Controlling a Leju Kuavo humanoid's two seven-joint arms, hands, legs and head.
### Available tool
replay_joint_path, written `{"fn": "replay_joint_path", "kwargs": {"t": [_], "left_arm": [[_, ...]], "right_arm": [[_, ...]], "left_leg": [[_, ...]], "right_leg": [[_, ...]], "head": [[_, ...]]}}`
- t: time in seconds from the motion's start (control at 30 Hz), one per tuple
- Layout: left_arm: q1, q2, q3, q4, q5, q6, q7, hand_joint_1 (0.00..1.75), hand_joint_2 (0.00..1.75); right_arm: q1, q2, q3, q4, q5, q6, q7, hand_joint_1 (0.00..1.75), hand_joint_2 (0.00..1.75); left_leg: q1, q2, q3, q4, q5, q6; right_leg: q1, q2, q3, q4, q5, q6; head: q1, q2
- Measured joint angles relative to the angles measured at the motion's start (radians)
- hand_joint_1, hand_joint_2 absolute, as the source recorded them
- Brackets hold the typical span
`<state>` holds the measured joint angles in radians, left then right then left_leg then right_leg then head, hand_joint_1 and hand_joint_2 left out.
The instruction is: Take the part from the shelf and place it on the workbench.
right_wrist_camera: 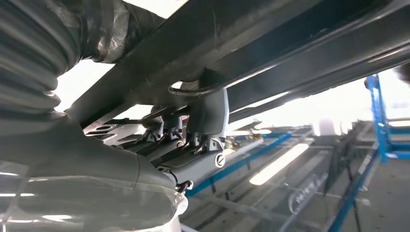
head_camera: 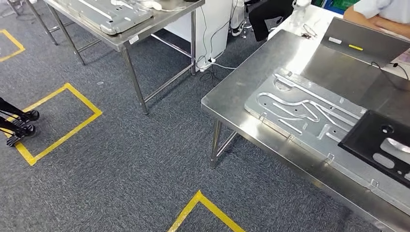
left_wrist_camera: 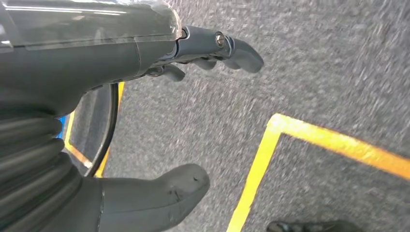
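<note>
Hanging over the grey carpet [left_wrist_camera: 309,63], the left hand [left_wrist_camera: 159,116] holds nothing, its thumb and dark fingers [left_wrist_camera: 241,52] well apart above a line of yellow floor tape [left_wrist_camera: 333,145]. In the right wrist view, the right hand [right_wrist_camera: 193,145] is pressed up under a dark flat panel, its fingers [right_wrist_camera: 208,116] hooked around the edge. From the head view, that black perforated part [head_camera: 379,145] hangs over the near right of the steel workbench [head_camera: 241,92], above a stamped silver plate [head_camera: 300,113] lying flat there. A person's sleeve [head_camera: 382,9] shows at the bench's far corner.
</note>
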<state>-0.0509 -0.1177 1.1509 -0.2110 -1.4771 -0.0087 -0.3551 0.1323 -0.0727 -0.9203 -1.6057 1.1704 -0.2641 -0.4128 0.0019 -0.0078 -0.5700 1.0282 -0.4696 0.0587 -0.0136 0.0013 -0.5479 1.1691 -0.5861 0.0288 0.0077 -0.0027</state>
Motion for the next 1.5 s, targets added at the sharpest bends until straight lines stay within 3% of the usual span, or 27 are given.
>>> {"fn": "replay_joint_path", "kwargs": {"t": [0.07,0.1,0.13,0.17,0.23,0.27,0.33,0.43,0.5,0.57,0.63,0.67,0.77,0.8,0.9,0.93,1.03,1.1,1.17,1.23,1.27,1.3,1.37,1.4,1.43,1.5], "left_arm": [[-0.001,0.000,0.000,0.000,-0.001,0.000,0.001,0.00,1.75],[0.000,0.000,0.000,0.000,-0.002,0.000,0.001,0.00,1.75],[0.001,0.000,0.001,0.000,-0.003,0.000,0.001,0.00,1.75],[0.003,0.000,0.001,0.000,-0.003,0.000,0.002,0.00,1.75],[0.004,0.000,0.002,0.000,-0.003,0.000,0.002,0.00,1.75],[0.003,0.000,0.003,0.000,-0.004,0.000,0.002,0.00,1.75],[0.002,-0.001,0.003,0.000,-0.004,0.001,0.002,0.00,1.75],[-0.002,0.000,0.004,0.001,-0.005,0.003,0.001,0.00,1.75],[-0.006,-0.001,0.004,0.001,-0.006,0.005,-0.001,0.00,1.75],[-0.007,-0.001,0.004,0.001,-0.007,0.005,-0.002,0.00,1.75],[-0.006,-0.001,0.004,0.001,-0.007,0.006,-0.002,0.00,1.75],[-0.005,-0.001,0.004,0.001,-0.007,0.006,-0.002,0.00,1.75],[-0.003,-0.001,0.004,0.001,-0.008,0.006,-0.002,0.00,1.75],[-0.001,-0.001,0.005,0.001,-0.009,0.007,-0.002,0.00,1.75],[0.002,0.000,0.005,0.001,-0.012,0.008,-0.002,0.00,1.75],[0.003,0.000,0.005,0.001,-0.012,0.008,-0.001,0.00,1.75],[0.006,0.000,0.006,0.001,-0.013,0.010,-0.001,0.00,1.75],[0.004,-0.001,0.007,0.001,-0.013,0.011,-0.001,0.00,1.75],[0.003,-0.001,0.008,0.001,-0.013,0.012,-0.002,0.00,1.75],[0.004,-0.001,0.010,0.001,-0.013,0.012,-0.002,0.00,1.75],[0.005,-0.001,0.011,0.001,-0.014,0.012,-0.002,0.00,1.75],[0.006,-0.001,0.012,0.001,-0.014,0.012,-0.002,0.00,1.75],[0.007,-0.001,0.013,0.001,-0.015,0.012,-0.002,0.00,1.75],[0.005,-0.001,0.013,0.001,-0.016,0.013,-0.002,0.00,1.75],[0.004,-0.001,0.013,0.001,-0.017,0.014,-0.002,0.00,1.75],[0.000,-0.001,0.013,0.001,-0.018,0.019,-0.004,0.00,1.75]], "right_arm": [[0.004,-0.002,0.016,0.004,0.000,-0.007,0.016,1.75,1.75],[0.008,-0.002,0.024,0.007,0.000,-0.009,0.023,1.75,1.75],[0.011,-0.002,0.032,0.010,0.000,-0.009,0.028,1.75,1.75],[0.014,-0.003,0.039,0.012,0.000,-0.009,0.030,1.75,1.75],[0.019,-0.005,0.050,0.015,0.000,-0.009,0.032,1.75,1.75],[0.020,-0.006,0.054,0.016,0.000,-0.009,0.032,1.75,1.75],[0.023,-0.009,0.061,0.017,0.000,-0.009,0.033,1.75,1.75],[0.027,-0.014,0.066,0.020,0.000,-0.009,0.039,1.75,1.75],[0.027,-0.014,0.071,0.021,0.000,-0.009,0.041,1.75,1.75],[0.028,-0.014,0.075,0.023,0.000,-0.009,0.041,1.75,1.75],[0.029,-0.013,0.077,0.024,0.000,-0.008,0.041,1.75,1.75],[0.029,-0.013,0.077,0.024,0.000,-0.008,0.041,1.75,1.75],[0.030,-0.013,0.077,0.027,0.000,-0.008,0.041,1.75,1.75],[0.030,-0.013,0.078,0.029,0.000,-0.008,0.041,1.75,1.75],[0.030,-0.012,0.081,0.038,0.000,-0.008,0.041,1.75,1.75],[0.029,-0.012,0.083,0.040,0.000,-0.008,0.041,1.75,1.75],[0.029,-0.013,0.084,0.046,0.000,-0.008,0.039,1.75,1.75],[0.027,-0.013,0.085,0.051,0.000,-0.008,0.037,1.75,1.75],[0.026,-0.013,0.085,0.057,-0.001,-0.008,0.036,1.75,1.75],[0.027,-0.013,0.085,0.063,0.000,-0.008,0.036,1.75,1.75],[0.028,-0.013,0.085,0.066,0.000,-0.008,0.036,1.75,1.75],[0.028,-0.013,0.085,0.068,0.000,-0.008,0.036,1.75,1.75],[0.028,-0.012,0.085,0.072,0.000,-0.007,0.036,1.75,1.75],[0.028,-0.012,0.086,0.073,0.000,-0.006,0.036,1.75,1.75],[0.029,-0.012,0.087,0.075,0.000,-0.005,0.035,1.75,1.75],[0.028,-0.013,0.088,0.075,0.000,-0.004,0.036,1.75,1.75]], "left_leg": [[0.000,-0.001,0.009,-0.002,-0.009,0.004],[0.000,-0.002,0.015,-0.002,-0.016,0.004],[0.000,-0.002,0.023,-0.002,-0.023,0.003],[0.000,-0.003,0.034,-0.002,-0.032,0.001],[0.000,-0.003,0.057,-0.002,-0.048,-0.005],[-0.001,-0.004,0.065,-0.002,-0.056,-0.010],[-0.001,-0.004,0.076,-0.001,-0.065,-0.022],[-0.001,-0.002,0.086,0.030,-0.072,-0.039],[0.001,0.000,0.043,0.113,-0.099,-0.045],[0.003,0.001,-0.036,0.227,-0.149,-0.051],[0.004,0.001,-0.083,0.286,-0.182,-0.055],[0.004,0.001,-0.090,0.293,-0.185,-0.055],[0.004,0.001,-0.100,0.284,-0.171,-0.056],[0.004,0.001,-0.096,0.248,-0.141,-0.056],[-0.002,0.005,-0.062,0.060,-0.006,-0.042],[-0.004,0.005,-0.056,0.026,0.013,-0.034],[-0.003,0.003,-0.030,0.002,0.011,-0.017],[0.001,0.002,-0.001,-0.013,0.006,-0.007],[0.001,0.001,0.019,-0.020,-0.007,-0.002],[0.000,-0.001,0.042,-0.021,-0.026,-0.003],[0.000,-0.002,0.056,-0.021,-0.037,-0.005],[0.000,-0.002,0.072,-0.021,-0.048,-0.007],[0.000,-0.003,0.099,-0.021,-0.071,-0.015],[0.000,-0.003,0.107,-0.022,-0.081,-0.021],[0.000,-0.003,0.115,-0.021,-0.089,-0.027],[-0.001,-0.002,0.125,-0.013,-0.092,-0.040]], "right_leg": [[-0.003,0.000,-0.077,0.102,-0.051,0.008],[-0.004,0.000,-0.105,0.125,-0.063,0.011],[-0.006,0.000,-0.119,0.117,-0.053,0.013],[-0.006,-0.001,-0.116,0.077,-0.019,0.013],[-0.004,-0.001,-0.086,-0.042,0.075,0.007],[-0.001,-0.002,-0.075,-0.085,0.098,0.001],[0.008,-0.002,-0.065,-0.114,0.106,-0.015],[0.005,-0.001,-0.032,-0.132,0.109,-0.037],[0.001,-0.003,-0.011,-0.140,0.101,-0.047],[0.002,-0.002,-0.003,-0.140,0.089,-0.053],[0.002,-0.002,0.003,-0.140,0.082,-0.053],[0.002,-0.001,0.004,-0.140,0.081,-0.053],[0.002,0.000,0.013,-0.140,0.073,-0.052],[0.001,0.001,0.024,-0.140,0.066,-0.049],[0.001,0.001,0.061,-0.142,0.030,-0.033],[0.002,0.000,0.067,-0.142,0.025,-0.025],[0.001,0.000,0.068,-0.120,0.033,-0.008],[-0.001,0.000,0.024,-0.038,0.025,-0.002],[-0.004,0.000,-0.056,0.074,-0.019,0.004],[-0.007,-0.001,-0.116,0.117,-0.053,0.012],[-0.009,-0.001,-0.124,0.094,-0.040,0.012],[-0.010,-0.001,-0.119,0.045,-0.003,0.010],[-0.007,-0.002,-0.097,-0.067,0.099,0.003],[-0.003,-0.003,-0.091,-0.099,0.131,-0.001],[0.001,-0.003,-0.089,-0.113,0.146,-0.006],[0.004,-0.002,-0.080,-0.117,0.141,-0.019]], "head": [[0.000,0.000],[0.000,0.000],[0.000,0.000],[0.000,0.000],[0.000,0.000],[0.000,0.000],[-0.001,0.000],[-0.001,0.000],[-0.001,0.000],[-0.002,0.000],[-0.002,0.000],[-0.002,0.000],[-0.003,0.000],[-0.003,0.000],[-0.002,0.000],[-0.002,0.000],[-0.002,0.000],[-0.001,0.000],[-0.001,0.000],[-0.001,0.000],[-0.001,0.000],[-0.001,0.000],[-0.001,0.000],[-0.001,0.000],[-0.001,0.000],[-0.001,0.000]]}}
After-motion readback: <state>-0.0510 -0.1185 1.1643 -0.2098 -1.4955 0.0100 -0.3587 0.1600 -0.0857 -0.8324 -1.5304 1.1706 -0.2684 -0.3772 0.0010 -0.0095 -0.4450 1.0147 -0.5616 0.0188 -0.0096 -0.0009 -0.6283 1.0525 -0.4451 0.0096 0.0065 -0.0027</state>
